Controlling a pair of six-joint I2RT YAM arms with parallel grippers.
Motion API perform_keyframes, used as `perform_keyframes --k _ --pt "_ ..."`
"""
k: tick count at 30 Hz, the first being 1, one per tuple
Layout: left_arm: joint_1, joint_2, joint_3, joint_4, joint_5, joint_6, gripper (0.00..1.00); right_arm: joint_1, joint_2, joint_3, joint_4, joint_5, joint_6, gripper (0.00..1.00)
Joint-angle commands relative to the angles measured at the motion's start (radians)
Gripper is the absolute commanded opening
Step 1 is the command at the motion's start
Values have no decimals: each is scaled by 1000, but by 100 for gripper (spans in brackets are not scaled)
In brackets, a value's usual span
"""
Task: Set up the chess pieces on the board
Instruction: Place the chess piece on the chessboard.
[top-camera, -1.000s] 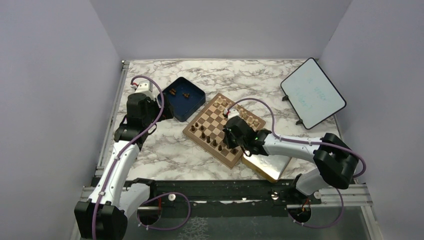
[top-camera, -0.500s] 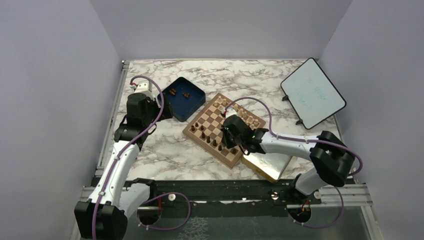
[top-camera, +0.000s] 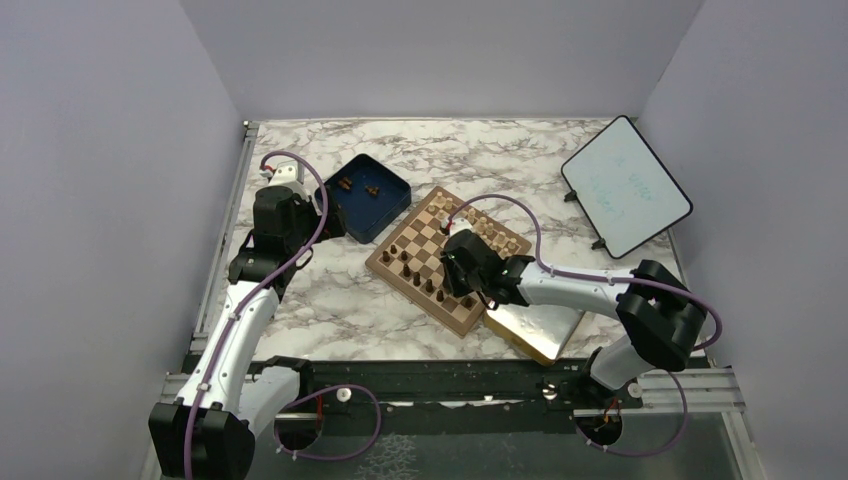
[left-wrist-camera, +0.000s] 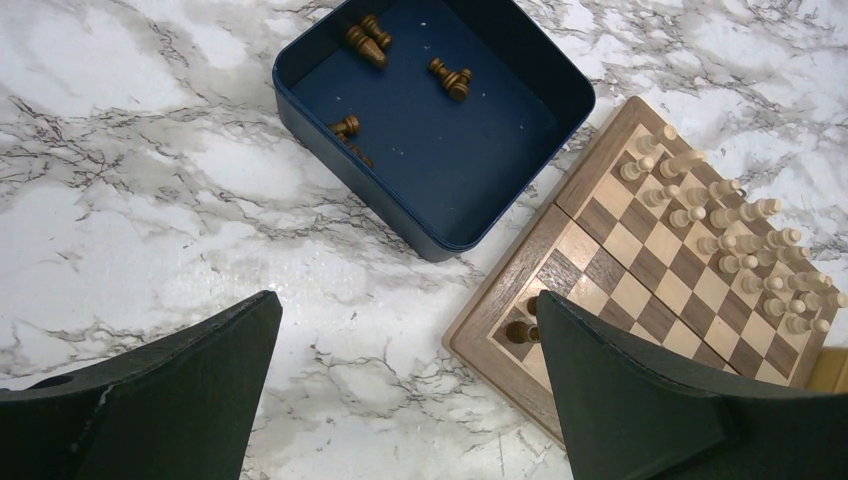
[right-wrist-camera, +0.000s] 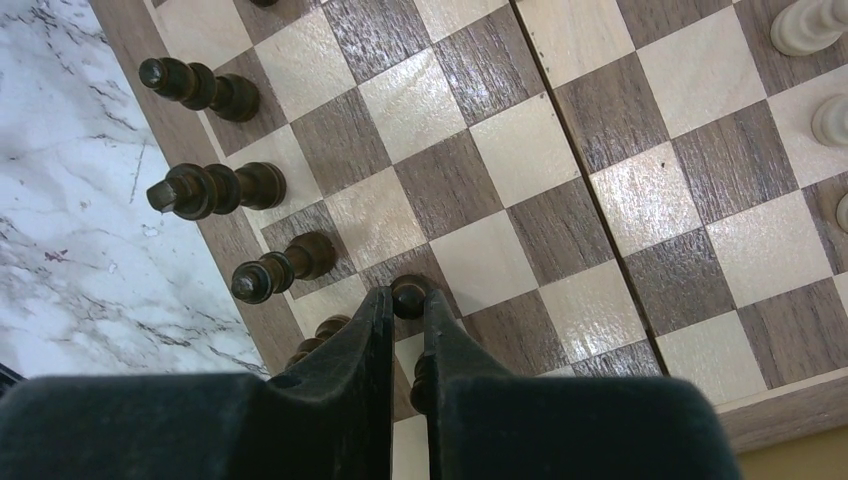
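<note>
Evidently placing step. At board near edge, right gripper fingers almost together, pinching head of dark chess piece, one square in from border. Next, we judge: loosen, lift straight, spare neighbours. Piece's base hidden from us. Farther off, left gripper spread wide, empty, over table beside blue box; several dark pieces wait inside.

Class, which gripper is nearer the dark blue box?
Left. The left gripper hovers just beside the dark blue box; the right gripper is farther, over the board, fingers around a dark chess piece.
</note>
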Motion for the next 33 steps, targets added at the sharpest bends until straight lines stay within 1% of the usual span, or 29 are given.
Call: perform_keyframes --k 1,18,33 --pt "-1 -17 -10 5 -26 2 99 11 17 32 -27 -15 13 16" --pt "-1 -17 -10 5 -29 2 99 11 20 41 -40 -31 32 22" --pt "-1 -16 -10 5 -29 2 99 11 21 49 -59 -26 39 25"
